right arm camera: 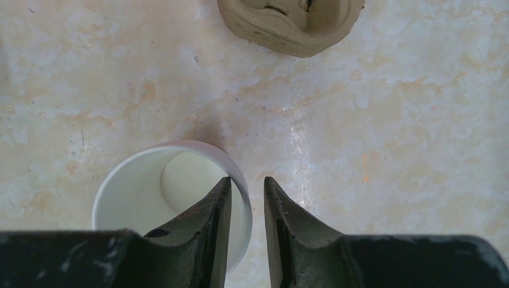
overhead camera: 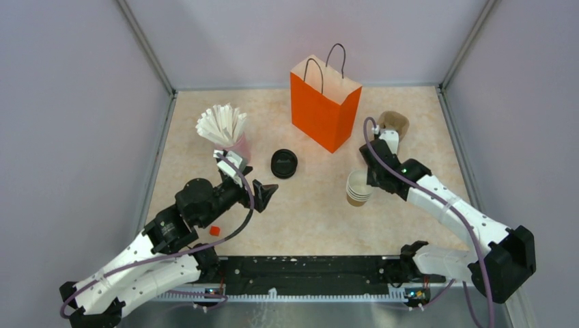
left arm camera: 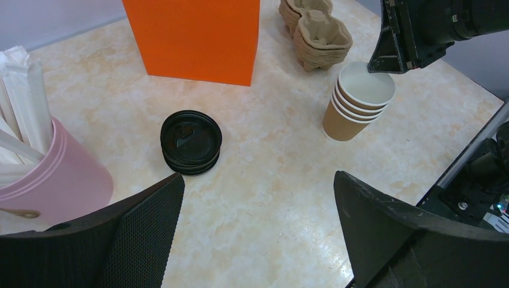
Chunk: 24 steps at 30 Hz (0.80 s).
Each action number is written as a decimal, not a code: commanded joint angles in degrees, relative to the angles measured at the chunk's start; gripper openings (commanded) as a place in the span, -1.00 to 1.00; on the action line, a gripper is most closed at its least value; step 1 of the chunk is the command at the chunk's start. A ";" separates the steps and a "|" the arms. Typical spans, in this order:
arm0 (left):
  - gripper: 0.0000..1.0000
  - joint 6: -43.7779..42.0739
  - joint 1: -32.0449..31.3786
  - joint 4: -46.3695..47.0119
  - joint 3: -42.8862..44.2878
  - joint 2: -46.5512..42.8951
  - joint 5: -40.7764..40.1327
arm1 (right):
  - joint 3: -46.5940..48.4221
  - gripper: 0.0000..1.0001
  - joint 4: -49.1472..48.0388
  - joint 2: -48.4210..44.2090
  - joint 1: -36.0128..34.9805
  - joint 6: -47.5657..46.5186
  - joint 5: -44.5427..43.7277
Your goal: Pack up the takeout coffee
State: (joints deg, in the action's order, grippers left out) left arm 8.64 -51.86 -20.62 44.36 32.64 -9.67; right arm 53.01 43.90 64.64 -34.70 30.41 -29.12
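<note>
No lidded coffee cup shows in any view. A stack of lidless brown cups [overhead camera: 358, 188], white inside, stands right of centre; it also shows in the left wrist view [left arm camera: 354, 102] and the right wrist view [right arm camera: 150, 192]. A stack of black lids [overhead camera: 284, 164] [left arm camera: 191, 141] lies mid-table. The orange bag [overhead camera: 325, 102] [left arm camera: 195, 36] stands upright at the back. My right gripper [overhead camera: 369, 176] [right arm camera: 246, 186] is narrowly open. One finger is inside the top cup, the other is outside its rim. My left gripper [overhead camera: 263, 191] [left arm camera: 258, 186] is wide open and empty, just short of the lids.
Brown pulp cup carriers [overhead camera: 394, 123] [left arm camera: 318, 33] [right arm camera: 291, 24] are stacked at the back right. A pink holder of white wrapped straws [overhead camera: 222, 126] [left arm camera: 54, 174] stands beside my left gripper. A small red object [overhead camera: 215, 230] lies near the left arm. Walls close in the table.
</note>
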 commanded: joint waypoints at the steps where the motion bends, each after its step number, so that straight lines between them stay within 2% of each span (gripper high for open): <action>1: 0.98 -0.03 0.00 1.64 -0.37 -0.09 0.05 | 0.20 -0.46 -1.69 -0.75 0.51 -0.67 0.85; 5: 0.97 -0.03 0.00 1.65 -0.40 -0.06 0.01 | 0.12 -0.53 -1.76 -0.88 0.60 -0.51 0.84; 6: 0.98 -0.08 0.00 1.60 -0.37 -0.09 0.00 | 0.00 -0.57 -1.83 -0.97 0.59 -0.53 0.83; 8: 0.98 -0.20 0.00 1.55 -0.34 -0.09 -0.08 | 0.16 -0.77 -1.79 -1.06 0.60 -0.39 0.56; 10: 0.98 -0.29 0.00 1.48 -0.34 -0.09 -0.12 | 0.24 -0.82 -1.74 -1.17 0.60 -0.37 0.66; 20: 0.97 -0.55 -0.02 1.63 -0.22 0.39 0.09 | 0.77 -0.62 -1.48 -0.83 0.60 -1.30 0.98; 24: 0.98 -0.51 0.00 1.57 -0.16 0.55 0.18 | 0.32 -0.61 -2.57 -0.58 0.60 -1.16 1.05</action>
State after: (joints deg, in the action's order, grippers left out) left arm 8.60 -51.86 -20.64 44.36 32.95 -9.69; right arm 52.93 43.55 64.62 -34.68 29.58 -28.34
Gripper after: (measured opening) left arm 0.987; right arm 0.192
